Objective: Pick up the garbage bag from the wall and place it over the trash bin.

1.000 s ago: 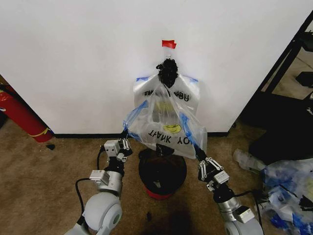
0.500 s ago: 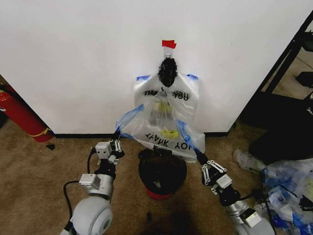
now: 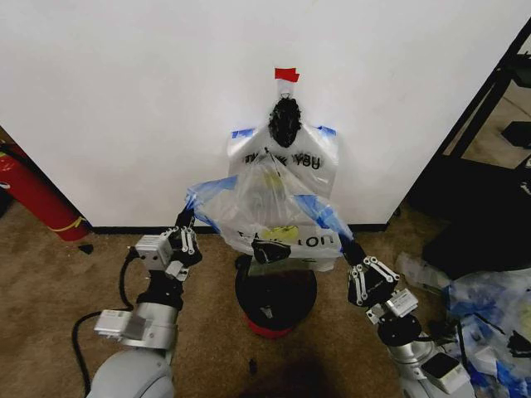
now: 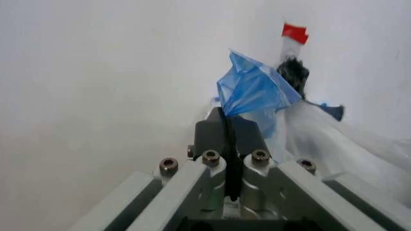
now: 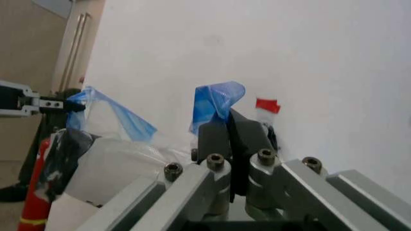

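Observation:
The garbage bag (image 3: pixel 264 192), clear with blue corners, is off the black hook clump (image 3: pixel 284 122) on the white wall (image 3: pixel 124 99). Its lower edge is pulled out wide above the trash bin (image 3: pixel 275 294), which is black with a red base. My left gripper (image 3: pixel 184 220) is shut on the bag's left blue corner (image 4: pixel 252 91). The right gripper (image 3: pixel 349 247) is shut on the right blue corner (image 5: pixel 215 102). In both wrist views the fingers pinch blue plastic. A printed white bag (image 3: pixel 309 159) hangs on the wall behind.
A red fire extinguisher (image 3: pixel 33 195) leans at the wall's left. A heap of clear and blue plastic bags (image 3: pixel 489 319) lies on the carpet at the right. A black shelf frame (image 3: pixel 489 108) stands at the right. Red tape (image 3: pixel 286 75) marks the hook.
Both grippers have moved up, stretching the bag's lower edge wider and flatter above the bin.

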Robot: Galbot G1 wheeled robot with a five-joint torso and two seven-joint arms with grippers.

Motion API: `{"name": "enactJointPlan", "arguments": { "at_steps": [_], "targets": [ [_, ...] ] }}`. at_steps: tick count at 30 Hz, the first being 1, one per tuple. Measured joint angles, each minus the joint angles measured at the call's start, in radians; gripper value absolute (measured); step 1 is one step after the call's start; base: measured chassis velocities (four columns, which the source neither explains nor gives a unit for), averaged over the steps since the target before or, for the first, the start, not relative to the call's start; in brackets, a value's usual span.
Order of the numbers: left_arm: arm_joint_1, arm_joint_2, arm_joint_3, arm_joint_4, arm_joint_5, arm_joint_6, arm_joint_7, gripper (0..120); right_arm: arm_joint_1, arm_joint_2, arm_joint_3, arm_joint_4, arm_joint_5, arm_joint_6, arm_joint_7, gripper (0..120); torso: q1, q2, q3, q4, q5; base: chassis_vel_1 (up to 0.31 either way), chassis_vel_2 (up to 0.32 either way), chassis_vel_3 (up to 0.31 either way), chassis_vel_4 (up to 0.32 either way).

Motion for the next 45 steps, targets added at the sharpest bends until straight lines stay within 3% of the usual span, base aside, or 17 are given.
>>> {"name": "enactJointPlan", "arguments": {
  "at_steps": [10, 17, 28, 45],
  "targets": [
    [0.018, -0.025, 0.002, 0.039, 0.016, -0.035, -0.005, 0, 0.033, 0.008, -0.021, -0.080, -0.016, -0.003, -0.027, 0, 0.000, 0.000, 0.000, 0.0000, 0.0000, 0.000, 0.000, 0.000, 0.000],
    [0.001, -0.062, 0.053, 0.109, 0.030, -0.048, -0.007, 0, 0.067, 0.034, -0.016, -0.172, -0.035, 0.029, -0.040, 0, 0.000, 0.000, 0.000, 0.0000, 0.0001, 0.000, 0.000, 0.000, 0.000],
    [-0.062, -0.107, 0.094, 0.230, -0.010, -0.069, 0.010, 0, 0.085, 0.047, 0.016, -0.206, -0.043, 0.042, -0.041, 0, 0.000, 0.000, 0.000, 0.0000, 0.0000, 0.000, 0.000, 0.000, 0.000],
    [-0.061, -0.066, 0.054, 0.247, 0.079, -0.074, -0.009, 0, 0.109, 0.109, -0.075, -0.312, -0.116, 0.069, -0.070, 0, 0.000, 0.000, 0.000, 0.0000, 0.0000, 0.000, 0.000, 0.000, 0.000]
  ]
}}
